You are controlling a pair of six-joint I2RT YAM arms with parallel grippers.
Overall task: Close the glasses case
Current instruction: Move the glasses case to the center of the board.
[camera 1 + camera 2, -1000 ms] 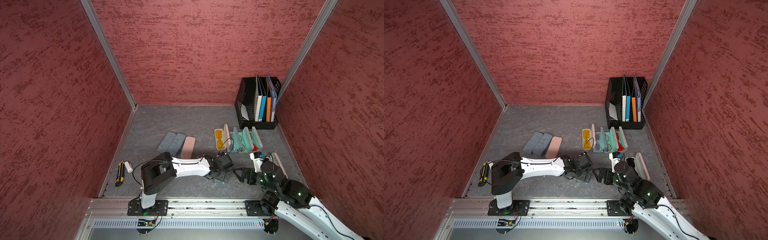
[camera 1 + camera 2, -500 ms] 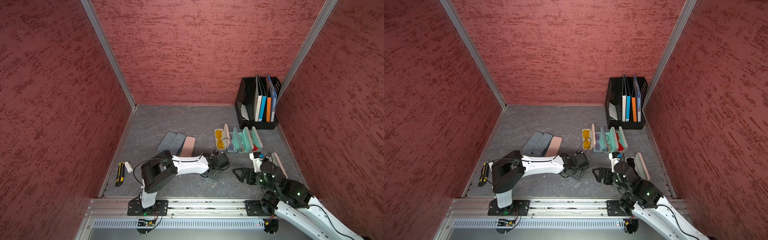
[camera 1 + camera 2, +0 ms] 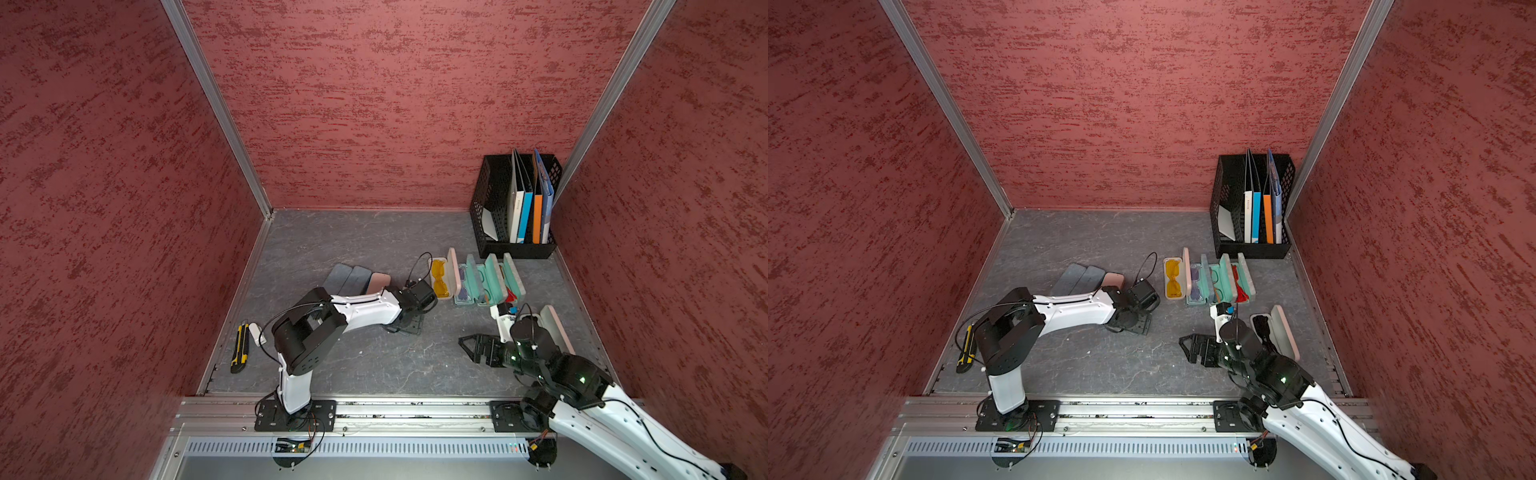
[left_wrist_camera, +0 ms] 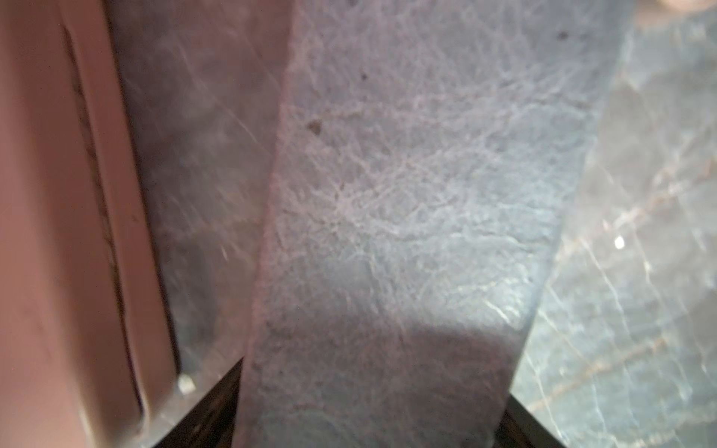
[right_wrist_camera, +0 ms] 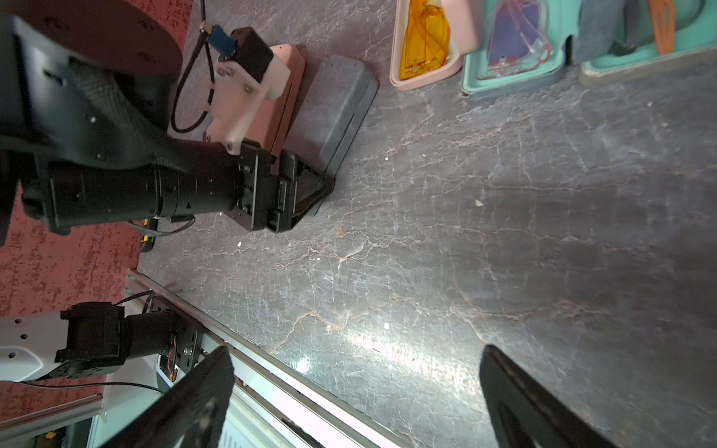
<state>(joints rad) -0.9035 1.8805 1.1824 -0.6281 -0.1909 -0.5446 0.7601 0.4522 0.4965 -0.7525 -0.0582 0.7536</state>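
The left gripper (image 5: 308,191) sat low on the counter (image 3: 374,370) and grasped the near end of the grey glasses case (image 5: 343,106), which lay flat with its lid down. In the left wrist view the case filled the gap between the fingers (image 4: 215,411), one dark finger against each long side, though that picture was blurred. The grey glasses case lay just beside a closed pink case (image 5: 290,93), with a narrow strip of counter between them. In both top views the left arm hid most of it. Two more closed grey cases (image 3: 347,277) lay on the far side of the pink one.

The right gripper (image 3: 1187,350) hung well above the bare counter, well apart from the left one, with its jaws spread wide and nothing between them. Just beside the right arm lay an open case (image 3: 1283,332) with dark glasses inside. Farther back stood a row of open cases, the nearest to the left arm holding yellow glasses (image 3: 439,278). A black file rack (image 3: 492,208) stood in the back corner, and a yellow utility knife (image 3: 240,348) lay by the left wall
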